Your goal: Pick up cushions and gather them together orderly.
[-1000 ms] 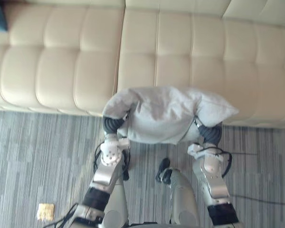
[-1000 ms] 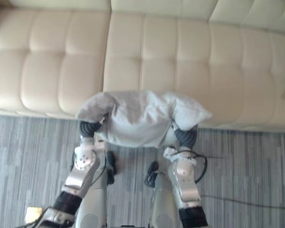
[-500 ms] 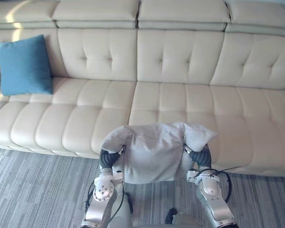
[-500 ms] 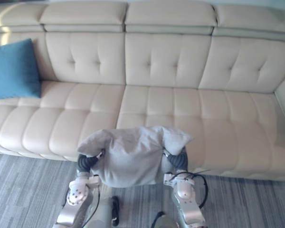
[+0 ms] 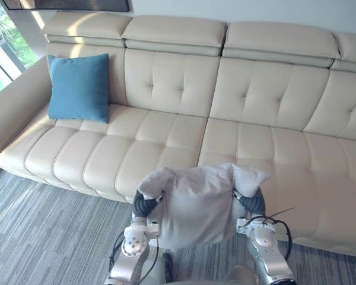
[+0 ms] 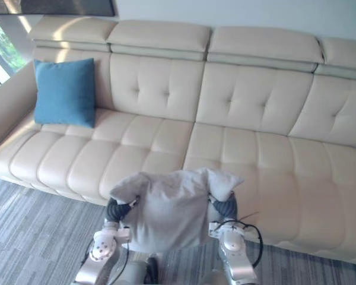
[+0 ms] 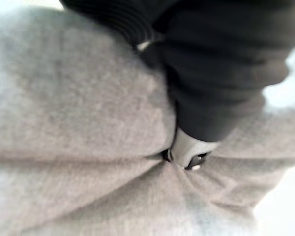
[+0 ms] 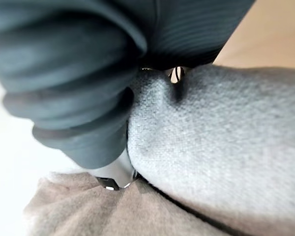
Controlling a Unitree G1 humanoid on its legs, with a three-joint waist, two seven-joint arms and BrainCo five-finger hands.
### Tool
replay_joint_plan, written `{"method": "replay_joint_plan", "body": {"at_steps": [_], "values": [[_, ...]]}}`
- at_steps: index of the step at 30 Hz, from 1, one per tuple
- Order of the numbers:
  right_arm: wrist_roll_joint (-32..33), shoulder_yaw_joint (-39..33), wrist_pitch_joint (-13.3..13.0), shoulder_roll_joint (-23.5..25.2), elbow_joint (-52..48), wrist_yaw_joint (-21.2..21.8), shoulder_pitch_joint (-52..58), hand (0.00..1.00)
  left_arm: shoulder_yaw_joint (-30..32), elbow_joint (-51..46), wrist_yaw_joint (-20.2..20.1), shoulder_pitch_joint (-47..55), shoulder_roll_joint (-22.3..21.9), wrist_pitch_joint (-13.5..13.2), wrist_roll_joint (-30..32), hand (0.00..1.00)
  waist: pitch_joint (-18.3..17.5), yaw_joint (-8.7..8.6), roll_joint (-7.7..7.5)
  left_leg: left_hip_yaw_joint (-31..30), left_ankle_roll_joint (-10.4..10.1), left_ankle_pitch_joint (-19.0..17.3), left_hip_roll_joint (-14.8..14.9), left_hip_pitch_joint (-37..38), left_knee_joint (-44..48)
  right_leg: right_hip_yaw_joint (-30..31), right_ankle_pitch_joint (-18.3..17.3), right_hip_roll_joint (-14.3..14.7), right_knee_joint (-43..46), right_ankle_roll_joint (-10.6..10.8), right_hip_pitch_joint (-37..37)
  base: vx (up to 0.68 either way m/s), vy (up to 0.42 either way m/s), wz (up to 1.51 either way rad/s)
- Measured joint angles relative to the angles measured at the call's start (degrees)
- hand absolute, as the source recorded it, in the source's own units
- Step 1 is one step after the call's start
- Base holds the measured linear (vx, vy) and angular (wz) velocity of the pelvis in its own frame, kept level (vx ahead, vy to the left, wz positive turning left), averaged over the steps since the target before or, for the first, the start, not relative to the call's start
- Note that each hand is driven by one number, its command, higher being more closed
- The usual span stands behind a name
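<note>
A grey cushion [image 5: 196, 205] hangs in front of me, crumpled and pressed between my two hands just off the sofa's front edge. My left hand [image 5: 143, 205] is sunk into its left side and my right hand [image 5: 252, 202] into its right side. In the left wrist view the dark cover of the left hand [image 7: 221, 64] pushes into the grey cloth [image 7: 78, 113]. The right hand [image 8: 73, 73] is buried in the cloth [image 8: 221, 142] the same way. A blue cushion [image 5: 78, 87] leans upright against the backrest at the sofa's far left.
A long cream leather sofa [image 5: 255, 136] spans the view, its armrest [image 5: 12, 113] at the left. Grey striped carpet [image 5: 41, 231] lies in front of it. A window [image 5: 3, 53] is at the far left.
The camera has tilted up, so the sofa's backrest, armrest and the blue cushion have come into view. The grey cushion stays held between both hands.
</note>
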Motion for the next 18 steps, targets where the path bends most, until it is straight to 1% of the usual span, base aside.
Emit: {"method": "replay_joint_plan", "body": {"at_steps": [1, 2, 3, 4, 5, 6, 7, 8, 9, 11, 12, 13, 14, 15, 16, 17, 18], "values": [[0.01, 0.0, 0.0, -0.19, 0.0, 0.0, -0.49, 1.0, -0.01, -0.62, 0.0, -0.03, -0.01, 0.0, 0.0, 1.0, -0.07, -0.62, -0.1, 0.04, 0.19, 0.27, -0.83, 0.74, -1.09, -0.45, 0.14, 2.15, -4.66, 0.18, -0.23, 0.22, 0.092, 0.18], [0.02, -0.04, -0.01, -0.35, -0.02, -0.03, -1.09, 1.0, -0.01, -1.33, -0.02, -0.22, 0.05, 0.0, -0.01, 1.0, -0.45, -0.86, -0.7, 0.36, 0.19, 0.3, -2.03, 0.87, -0.95, -0.99, 2.63, 3.98, -11.19, -1.42, -0.71, 0.19, 0.052, 0.13], [0.02, -0.15, -0.02, -0.34, -0.02, -0.04, -1.26, 1.0, -0.02, -1.45, -0.05, -0.46, 0.07, 0.0, 0.0, 1.0, -0.74, -0.91, -1.31, 0.31, 0.18, 0.29, -2.96, 0.73, -0.7, -1.08, 4.71, 4.29, -14.13, -3.1, -0.58, 0.25, 0.019, 0.14], [0.05, -0.6, 0.06, -1.04, 0.04, -0.04, -1.53, 1.0, -0.23, -1.12, -0.27, -0.98, -0.94, 0.54, 0.01, 1.0, -0.87, -1.17, -0.33, -0.41, 0.01, 0.14, -2.8, 0.86, -0.55, -1.66, 4.88, 4.63, -15.73, -3.86, 0.41, 0.32, -0.016, 0.13], [0.05, -1.31, 0.05, -1.48, -0.07, -0.03, -1.5, 1.0, -0.76, -1.35, -0.96, -1.1, -0.92, 0.57, 0.15, 1.0, -1.0, -1.3, 0.52, -2.04, -0.62, -0.2, -1.97, 1.08, -0.14, -2.7, 5.35, 5.98, -19.05, -3.78, 2.85, 0.27, -0.02, 0.15], [0.05, -1.56, 0.06, -1.49, -0.07, -0.02, -1.38, 1.0, -0.88, -1.35, -1.28, -1.23, -0.89, 0.57, 0.19, 1.0, -1.0, -1.3, 0.72, -2.55, -1.31, -0.63, -1.44, 1.03, 0.62, -3.16, 5.53, 6.53, -20.16, -3.7, 3.88, 0.25, -0.014, 0.16], [0.08, -2.02, 0.06, -1.4, -0.11, -0.01, -1.14, 1.0, -0.92, -1.34, -1.89, -1.32, -0.9, 0.56, 0.29, 1.0, -0.81, -1.3, 0.62, -2.53, -2.79, -1.68, -0.26, 0.7, 3.75, -3.76, 5.73, 7.46, -22.13, -3.84, 6.14, 0.18, -0.03, 0.11], [0.1, -2.24, 0.07, -1.39, -0.62, -0.01, -0.63, 1.0, -0.99, -1.23, -2.66, -1.09, -1.01, 0.59, 0.25, 1.0, -0.64, -1.09, 0.46, -2.06, -4.1, -2.53, 1.32, -0.34, 9.76, -3.88, 5.88, 8.5, -24.09, -4.06, 8.76, 0.26, -0.046, -0.03], [0.14, -2.27, 0.22, -1.54, -3.86, -0.02, 1.07, 1.0, -0.97, -1.25, -2.89, -0.64, -1.34, 0.61, 0.16, 1.0, -0.47, -0.64, 0.55, -1.62, -4.36, -2.31, 3.25, -2.86, 19.12, -3.65, 5.87, 9.38, -25.81, -4.07, 11.8, 0.25, -0.024, -0.16], [0.23, -2.27, 0.14, -1.3, -8.03, -0.02, 2.26, 1.0, -0.65, -1.33, -2.96, 0.01, -1.52, 0.47, 0.02, 1.0, -0.15, 0.03, 0.69, -1.61, -4.16, -3.86, 5.85, -5.86, 26.92, -2.15, 5.72, 10.27, -27.35, -4.3, 14.09, 0.18, 0.041, -0.48], [0.24, -2.41, -0.1, -1.02, -9.64, -0.04, 1.86, 1.0, -0.53, -1.32, -3.02, 0.05, -1.59, 0.49, -0.03, 1.0, -0.23, 0.37, 0.94, -3.24, -3.87, -5.33, 6.83, -7.21, 26.21, -0.29, 5.71, 10.4, -27.85, -4.24, 14.32, 0.12, 0.087, -0.71], [0.24, -2.49, -0.26, -1.01, -10.15, -0.11, 1.64, 1.0, -0.52, -1.32, -3.06, 0.02, -1.73, 0.49, -0.01, 1.0, -0.12, 0.48, 0.85, -4.33, -3.97, -5.75, 6.97, -7.7, 24.53, 0.6, 5.82, 10.37, -27.95, -4.06, 14.21, 0.16, 0.155, -0.74], [0.25, -2.68, -0.38, -1.01, -10.6, -0.22, 1.36, 1.0, -0.53, -1.33, -3.1, 0.02, -2.07, 0.51, 0.0, 1.0, -0.13, 0.53, 1.06, -7.12, -4.19, -5.79, 6.77, -7.99, 19.97, 2.07, 6.17, 10.29, -28.23, -3.49, 14.16, 0.12, 0.155, -0.67], [0.24, -2.95, -0.38, -1.05, -10.7, -0.27, 1.35, 1.0, -0.51, -1.34, -3.11, 0.02, -2.58, 0.55, 0.04, 1.0, -0.59, 0.57, 1.82, -11.88, -4.6, -4.11, 6.0, -7.46, 11.5, 3.59, 6.6, 10.25, -28.47, -2.66, 13.99, 0.14, 0.23, -0.66], [0.24, -3.09, -0.38, -1.15, -10.74, -0.27, 1.43, 1.0, -0.52, -1.45, -3.11, 0.09, -2.91, 0.55, 0.05, 1.0, -0.86, 0.61, 2.26, -13.97, -5.48, -0.87, 6.04, -6.56, 6.85, 4.35, 6.52, 10.67, -28.47, -1.85, 13.73, 0.11, 0.208, -0.62], [0.17, -3.59, -0.29, -0.25, -9.73, -0.29, 1.17, 1.0, -0.52, -1.39, -2.99, -0.24, -2.69, 0.73, 0.12, 1.0, -0.71, 0.74, 1.6, -14.31, -6.56, 1.2, 4.98, -5.46, 4.62, 6.38, 6.58, 10.43, -28.86, -0.46, 13.88, 0.18, 0.279, -0.3], [0.09, -4.44, -0.26, 0.79, -9.64, -0.33, 1.86, 1.0, -0.89, -1.73, -3.0, -0.4, -2.22, 0.71, 0.21, 1.0, -0.98, 0.04, 0.07, -13.35, -5.29, 2.06, 3.39, -4.46, 2.09, 7.15, 7.25, 8.51, -30.58, 0.22, 14.32, 0.15, 0.214, -0.2]]}}
